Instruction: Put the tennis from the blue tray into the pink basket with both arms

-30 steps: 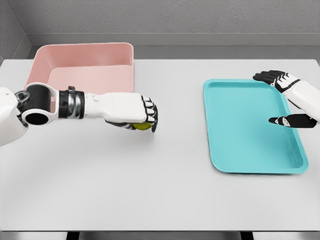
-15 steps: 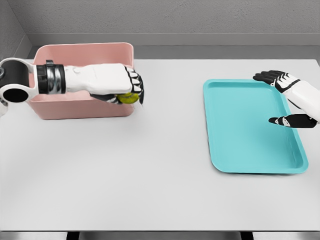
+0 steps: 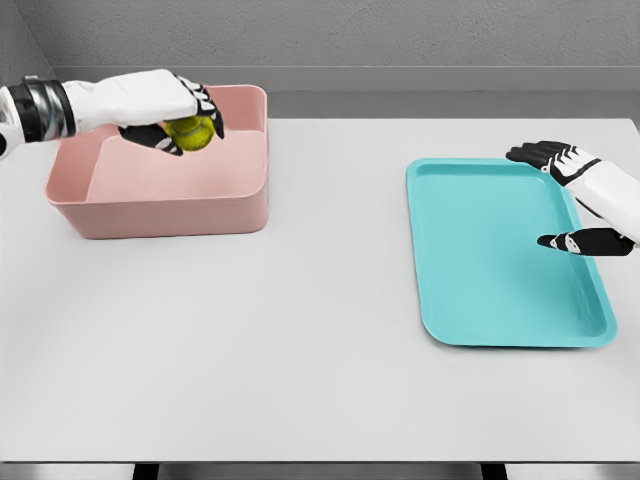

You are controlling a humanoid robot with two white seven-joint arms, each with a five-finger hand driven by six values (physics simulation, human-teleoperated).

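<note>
**Ball over basket, release pending**

Tennis ball [image 3: 192,131], yellow-green, gripped in the curled fingers of the left hand [image 3: 170,112], held above the open interior of the pink basket [image 3: 160,205] at far left, toward its far right corner. Carrying step judged all but done; release step in hand. Next move, as a judgement: spread the fingers so the ball drops inside the walls, perhaps after lowering a little to limit bounce, then lift clear without catching the rim.

Blue tray [image 3: 505,330] at right, holding nothing visible. Right hand [image 3: 570,195] over the tray's far right edge, fingers spread and relaxed, gripping nothing.

White table [image 3: 300,350], flat and matte, carrying only basket and tray, well apart from each other. Grey wall [image 3: 350,35] behind, meeting the table's far edge along a darker strip; dark gap below the near edge.
</note>
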